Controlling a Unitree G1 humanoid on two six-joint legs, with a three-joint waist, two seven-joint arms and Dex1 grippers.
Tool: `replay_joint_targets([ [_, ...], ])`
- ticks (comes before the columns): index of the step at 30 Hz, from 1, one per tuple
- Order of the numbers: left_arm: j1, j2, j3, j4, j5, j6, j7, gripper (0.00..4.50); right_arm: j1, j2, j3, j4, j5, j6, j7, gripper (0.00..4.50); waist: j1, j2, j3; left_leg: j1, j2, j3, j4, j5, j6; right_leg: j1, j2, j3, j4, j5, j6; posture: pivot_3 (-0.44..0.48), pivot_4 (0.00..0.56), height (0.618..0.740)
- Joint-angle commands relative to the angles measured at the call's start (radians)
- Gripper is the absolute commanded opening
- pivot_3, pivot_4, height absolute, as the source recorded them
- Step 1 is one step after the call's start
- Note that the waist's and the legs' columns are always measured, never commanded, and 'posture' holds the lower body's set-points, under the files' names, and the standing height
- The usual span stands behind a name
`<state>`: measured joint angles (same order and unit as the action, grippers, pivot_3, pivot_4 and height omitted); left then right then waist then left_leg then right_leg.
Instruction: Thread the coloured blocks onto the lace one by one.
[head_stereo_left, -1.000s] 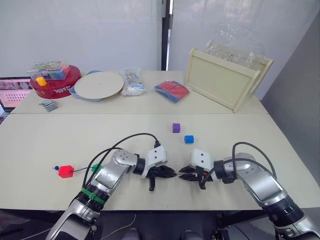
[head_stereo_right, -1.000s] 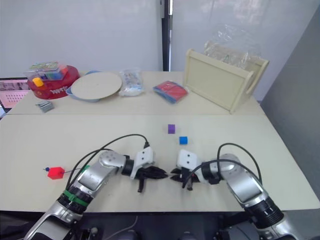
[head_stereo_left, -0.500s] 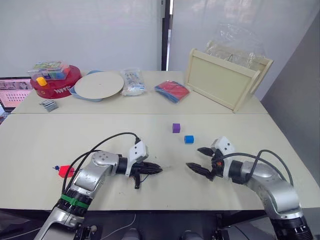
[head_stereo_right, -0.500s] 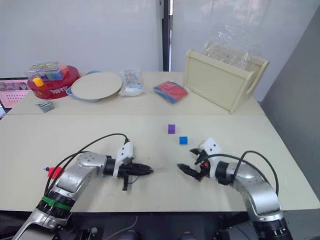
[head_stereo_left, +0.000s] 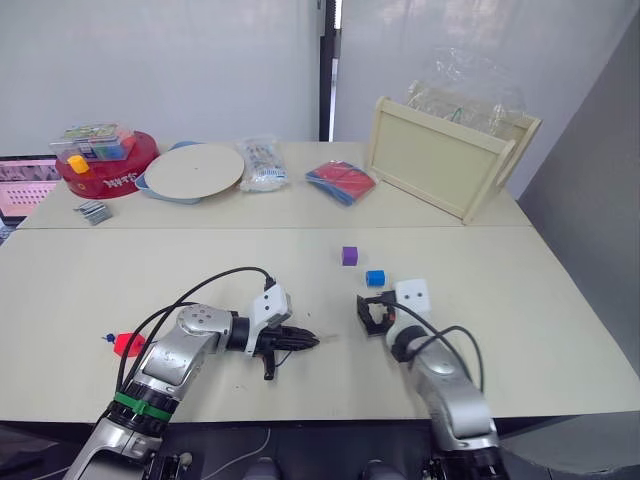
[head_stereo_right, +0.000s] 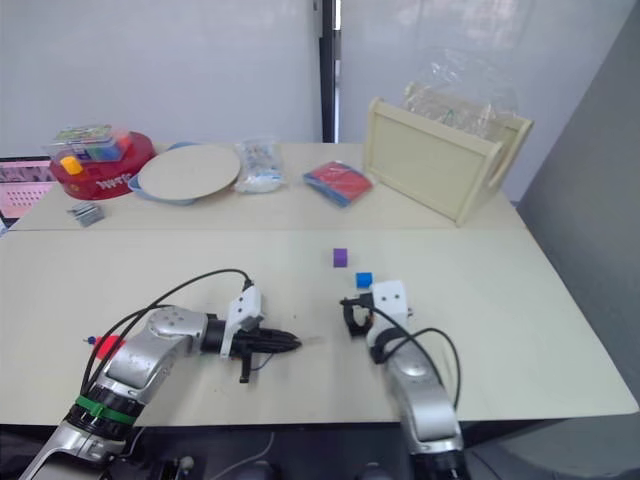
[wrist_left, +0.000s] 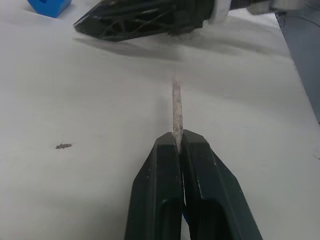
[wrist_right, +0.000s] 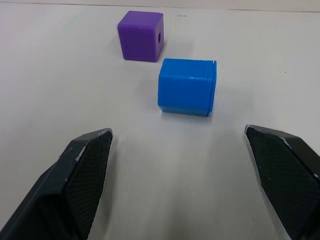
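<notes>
My left gripper (head_stereo_left: 310, 342) is low over the table's near middle, shut on the lace. The lace's stiff pale tip (wrist_left: 176, 107) sticks out past the pinched fingers. A red block (head_stereo_left: 127, 343) lies at the near left, half hidden behind my left arm, with a bit of dark-blue lace (head_stereo_left: 108, 338) beside it. My right gripper (head_stereo_left: 370, 315) is open, and in the right wrist view (wrist_right: 185, 165) it holds nothing. Just beyond its fingers sits a blue block (wrist_right: 187, 92) (head_stereo_left: 375, 278), with a purple block (wrist_right: 141, 35) (head_stereo_left: 349, 256) a little farther off.
Along the far side of the table stand a red tub (head_stereo_left: 97, 165) with a yellow piece, a round plate (head_stereo_left: 195, 170), a clear bag (head_stereo_left: 262, 165), a red-and-blue packet (head_stereo_left: 342, 182) and a wooden tray (head_stereo_left: 445, 160). A small grey object (head_stereo_left: 95, 210) lies at far left.
The right gripper has opened wide, left its spot facing the left gripper and turned toward the blue block. The left gripper has drawn back to the left with the lace tip.
</notes>
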<state>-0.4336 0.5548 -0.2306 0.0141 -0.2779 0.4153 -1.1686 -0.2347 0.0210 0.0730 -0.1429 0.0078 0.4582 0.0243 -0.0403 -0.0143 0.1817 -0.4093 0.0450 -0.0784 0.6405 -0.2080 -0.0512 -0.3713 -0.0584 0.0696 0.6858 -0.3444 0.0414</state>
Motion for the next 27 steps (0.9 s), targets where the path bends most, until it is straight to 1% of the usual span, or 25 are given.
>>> replay_joint_targets([
  [1,-0.012,0.007,0.019,-0.019,-0.012,-0.010,-0.001,0.00,-0.069,0.033,-0.004,0.090,-0.033,-0.077,-0.070,4.48,-0.002,0.000,0.000,0.000,0.000,0.000,0.000,0.000,0.000,0.000,0.000,0.000,0.000,0.000,0.000,0.000,0.150,0.740],
  [6,-0.006,0.010,0.019,-0.028,-0.011,-0.006,0.003,0.00,-0.190,0.097,-0.047,0.299,-0.046,-0.163,-0.186,4.48,-0.006,0.000,0.000,0.001,0.000,0.000,-0.001,0.000,0.000,0.000,0.000,0.000,0.001,0.000,0.000,0.000,0.150,0.740],
  [7,-0.006,0.011,0.019,-0.030,-0.011,-0.004,0.004,0.00,-0.200,0.101,-0.055,0.319,-0.043,-0.171,-0.194,3.98,-0.007,0.000,0.000,0.001,0.000,0.000,-0.001,0.000,0.000,0.000,0.000,0.000,0.001,0.000,0.000,0.000,0.150,0.740],
  [9,-0.006,0.011,0.022,-0.035,-0.013,0.001,0.008,0.00,-0.202,0.107,-0.055,0.325,-0.032,-0.174,-0.184,3.40,-0.007,0.000,0.000,0.002,0.000,0.000,-0.002,0.000,-0.001,0.000,0.000,0.000,0.002,0.000,0.000,0.000,0.150,0.740],
  [13,-0.002,0.012,0.021,-0.038,-0.012,0.002,0.014,0.00,-0.191,0.113,-0.050,0.299,-0.020,-0.168,-0.175,1.94,-0.006,0.000,0.000,0.002,0.000,0.000,-0.002,0.000,-0.001,0.000,0.000,0.000,0.002,0.000,0.000,0.000,0.150,0.740],
  [14,-0.002,0.012,0.022,-0.037,-0.011,0.002,0.015,0.00,-0.188,0.113,-0.047,0.289,-0.017,-0.164,-0.171,1.70,-0.007,0.000,0.000,0.002,0.000,0.000,-0.002,0.000,-0.001,0.000,0.000,0.000,0.002,0.000,0.000,0.000,0.150,0.740],
  [15,-0.002,0.012,0.022,-0.036,-0.011,0.002,0.016,0.00,-0.182,0.112,-0.045,0.275,-0.013,-0.162,-0.165,1.31,-0.007,0.000,0.000,0.002,0.000,0.000,-0.002,0.000,-0.001,0.000,0.000,0.000,0.002,0.000,0.000,0.000,0.150,0.740],
  [16,-0.003,0.011,0.022,-0.035,-0.011,0.001,0.017,0.00,-0.173,0.110,-0.044,0.258,-0.005,-0.159,-0.156,1.22,-0.006,0.000,0.000,0.002,0.000,0.000,-0.002,0.000,-0.001,0.000,0.000,0.000,0.002,0.000,0.000,0.000,0.150,0.740],
  [17,-0.003,0.010,0.021,-0.033,-0.010,0.000,0.018,0.00,-0.164,0.107,-0.043,0.239,-0.002,-0.153,-0.149,1.23,-0.006,0.000,0.000,0.002,0.000,0.000,-0.002,0.000,-0.001,0.000,0.000,0.000,0.002,0.000,0.000,0.000,0.150,0.740],
  [20,-0.005,0.007,0.018,-0.029,-0.009,-0.003,0.021,0.00,-0.084,0.082,-0.025,0.094,0.004,-0.122,-0.109,1.23,-0.003,0.000,0.000,0.001,0.000,0.000,-0.002,0.000,0.000,0.000,0.000,0.000,0.002,0.000,0.000,0.000,0.150,0.740],
  [23,-0.008,0.006,0.018,-0.026,-0.009,-0.005,0.021,0.00,0.022,0.033,0.028,-0.089,0.001,-0.079,-0.053,1.23,-0.001,0.000,0.000,0.000,0.000,-0.001,-0.002,0.000,0.000,-0.001,0.000,0.000,0.002,0.000,0.000,0.000,0.150,0.740],
  [25,-0.012,0.004,0.017,-0.017,-0.008,-0.009,0.018,0.00,0.133,-0.025,0.097,-0.230,0.008,-0.081,0.025,1.23,-0.003,0.000,0.000,-0.001,0.000,0.000,-0.002,0.000,0.000,-0.001,0.000,0.000,0.000,0.000,0.000,0.000,0.150,0.740],
  [27,-0.015,0.001,0.014,-0.009,-0.005,-0.014,0.015,0.00,0.224,-0.077,0.154,-0.316,0.003,-0.088,0.077,1.23,-0.007,0.000,0.000,-0.001,0.000,0.000,-0.002,0.000,0.000,-0.001,0.000,0.000,0.000,0.000,0.000,0.000,0.150,0.740],
])
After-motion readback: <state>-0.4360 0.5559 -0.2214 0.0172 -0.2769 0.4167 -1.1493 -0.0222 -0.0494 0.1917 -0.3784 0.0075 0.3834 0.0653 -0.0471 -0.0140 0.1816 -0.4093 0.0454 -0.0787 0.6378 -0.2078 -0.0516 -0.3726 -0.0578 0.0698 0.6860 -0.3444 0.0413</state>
